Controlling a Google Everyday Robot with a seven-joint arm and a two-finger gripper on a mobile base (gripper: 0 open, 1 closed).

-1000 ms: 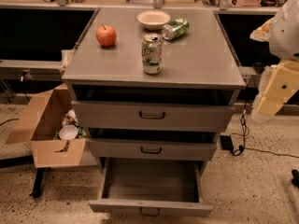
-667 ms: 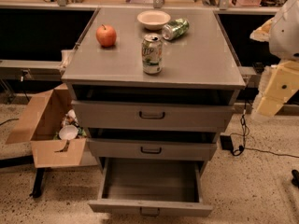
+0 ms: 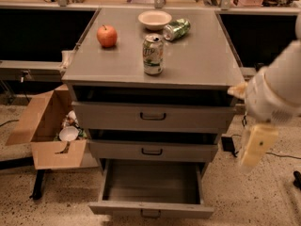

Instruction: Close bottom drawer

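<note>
The grey metal cabinet has three drawers. The bottom drawer is pulled well out and its empty inside shows. Its small dark handle sits at the centre of the short front panel. The middle drawer and the top drawer stand slightly out. My gripper hangs at the right of the cabinet on the white arm, just above the height of the cabinet top. It is apart from the bottom drawer and touches nothing.
On the cabinet top stand a red apple, an upright soda can, a white bowl and a green can lying on its side. An open cardboard box with rubbish sits on the floor at the left.
My arm and gripper have moved down and a little left, closer to the cabinet's right side. The drawers and the things on top have not moved.
</note>
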